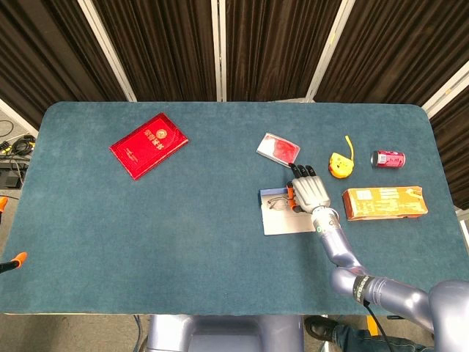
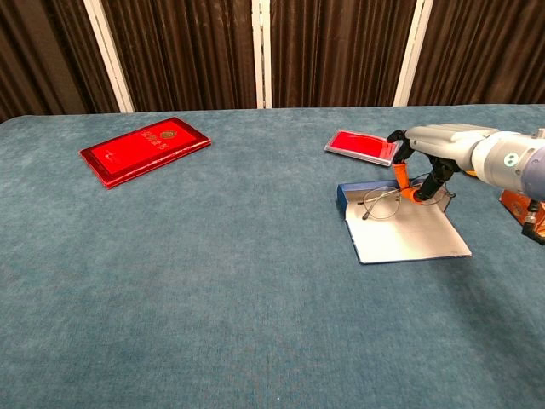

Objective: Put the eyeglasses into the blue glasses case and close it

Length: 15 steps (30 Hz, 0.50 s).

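My right hand (image 1: 311, 192) (image 2: 433, 152) is over the far end of the open blue glasses case (image 1: 286, 213) (image 2: 400, 228), palm down. The orange-tipped thumb and a finger pinch the thin wire-frame eyeglasses (image 1: 278, 202) (image 2: 383, 203) near the middle of the frame; the other fingers are curled loosely above. The glasses hang tilted, with one round lens out to the hand's left side, over the case's far tray. I can't tell whether the frame touches the case lining.

The case lies flat on the blue felt-covered table (image 1: 183, 235) (image 2: 213, 298). Its pale inner flap stretches from under my hand toward the robot body, and its low blue wall sits at the left of the fingertips.

My left hand's orange fingertips show at the left edge of the head view.

Around the hand:
- The small red-and-grey card wallet (image 1: 278, 149) (image 2: 362, 145) lies just beyond the fingertips and slightly left.
- The yellow tape measure (image 1: 338, 164) is beyond and to the right, near.
- The red soda can (image 1: 388, 158) lies on its side further right.
- The orange cardboard box (image 1: 383, 203) (image 2: 521, 204) lies just right of the hand.
- The red hardcover booklet (image 1: 149, 145) (image 2: 145, 150) is well apart, far left.
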Motion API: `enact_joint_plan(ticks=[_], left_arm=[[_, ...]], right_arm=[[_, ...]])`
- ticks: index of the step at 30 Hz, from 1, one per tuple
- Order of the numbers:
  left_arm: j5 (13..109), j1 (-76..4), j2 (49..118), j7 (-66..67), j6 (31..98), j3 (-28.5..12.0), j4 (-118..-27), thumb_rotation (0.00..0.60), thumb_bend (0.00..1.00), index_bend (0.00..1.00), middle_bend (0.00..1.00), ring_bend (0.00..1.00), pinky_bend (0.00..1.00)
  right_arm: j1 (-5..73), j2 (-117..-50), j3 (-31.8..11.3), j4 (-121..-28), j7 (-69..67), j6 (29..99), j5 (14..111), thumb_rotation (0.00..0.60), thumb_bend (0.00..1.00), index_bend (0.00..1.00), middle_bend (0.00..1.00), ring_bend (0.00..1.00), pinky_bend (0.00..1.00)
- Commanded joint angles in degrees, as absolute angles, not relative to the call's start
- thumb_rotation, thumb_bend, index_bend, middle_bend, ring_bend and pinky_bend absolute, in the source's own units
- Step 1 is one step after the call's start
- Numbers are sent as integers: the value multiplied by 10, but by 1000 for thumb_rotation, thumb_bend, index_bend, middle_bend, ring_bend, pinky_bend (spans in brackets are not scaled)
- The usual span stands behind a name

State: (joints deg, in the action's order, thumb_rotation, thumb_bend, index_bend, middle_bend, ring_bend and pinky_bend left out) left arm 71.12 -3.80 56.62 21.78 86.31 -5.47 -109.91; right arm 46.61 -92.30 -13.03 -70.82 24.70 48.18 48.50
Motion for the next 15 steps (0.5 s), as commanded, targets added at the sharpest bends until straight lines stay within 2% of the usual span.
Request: enact_joint_plan(ticks=[1, 5, 8, 12, 15], left_arm=[[711, -38, 566, 218, 863, -54, -1099, 600, 0, 0, 0, 0, 0], [710, -39, 566, 217, 863, -54, -1099, 600, 0, 0, 0, 0, 0], [709, -39, 566, 216, 862, -54, -1099, 600, 0, 0, 0, 0, 0], [710, -40, 565, 214, 863, -54, -1099, 600, 0, 0, 0, 0, 0], [709, -40, 564, 213, 862, -54, -1099, 600, 0, 0, 0, 0, 0]], right_arm=[[469, -928, -133, -705, 252, 486, 476, 600, 374, 630, 0, 0, 0], [472, -932, -135, -703, 258, 490, 465, 600, 372, 590, 0, 0, 0], [473, -933, -134, -703, 265, 488, 456, 600, 331, 450, 0, 0, 0], [474, -933, -131, -704, 271, 495, 456, 600, 217, 193, 0, 0, 0], [471, -930, -130, -712, 270, 505, 463, 600, 198, 125, 0, 0, 0]])
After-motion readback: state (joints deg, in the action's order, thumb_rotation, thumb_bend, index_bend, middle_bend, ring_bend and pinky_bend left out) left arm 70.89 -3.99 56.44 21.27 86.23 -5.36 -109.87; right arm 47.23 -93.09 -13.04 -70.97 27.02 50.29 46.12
